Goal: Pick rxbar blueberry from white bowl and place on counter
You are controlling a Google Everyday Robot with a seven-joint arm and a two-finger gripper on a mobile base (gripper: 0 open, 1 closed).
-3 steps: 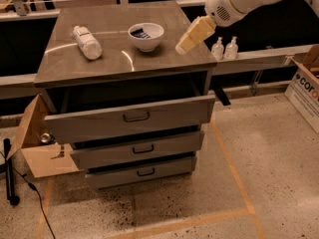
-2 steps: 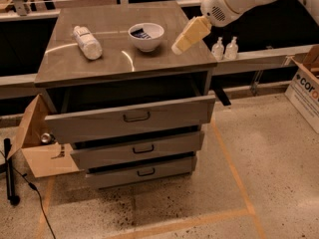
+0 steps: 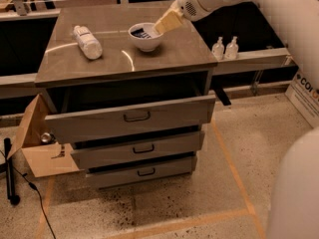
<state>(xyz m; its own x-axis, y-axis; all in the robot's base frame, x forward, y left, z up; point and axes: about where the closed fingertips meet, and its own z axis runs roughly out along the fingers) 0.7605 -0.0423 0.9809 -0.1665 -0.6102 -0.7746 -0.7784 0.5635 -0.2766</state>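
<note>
While the gripper (image 3: 167,22) hangs at the 2 o'clock rim of the white bowl (image 3: 145,44), tip angled down over the opening, open or closed cannot be told. The rxbar blueberry (image 3: 143,33) lies inside the bowl with its dark blue wrapper showing. The gripper tip is just beside it, contact unclear.

The bowl sits on the counter (image 3: 149,63) just off centre toward 2 o'clock, well clear of every edge. A white plastic bottle (image 3: 87,42) lies on its side at 9 o'clock, near the left edge and well apart from the bowl. The counter is bare along the front edge at 6 o'clock, on the right side at 3 to 4 o'clock, and in the far strip at 12 o'clock. The arm (image 3: 259,4) comes in from 2 o'clock, over the right far corner.

The top drawer (image 3: 134,116) sticks out past the front edge, and the two lower drawers are stepped back. Two small bottles (image 3: 224,48) stand on a ledge just off the counter's right edge. An open cardboard box (image 3: 40,143) sits on the floor at 8 o'clock.

Writing: a cardboard box at the right frame edge shows "COI", then cuts off. The wrapper's pale markings and the bottle label are not legible.
</note>
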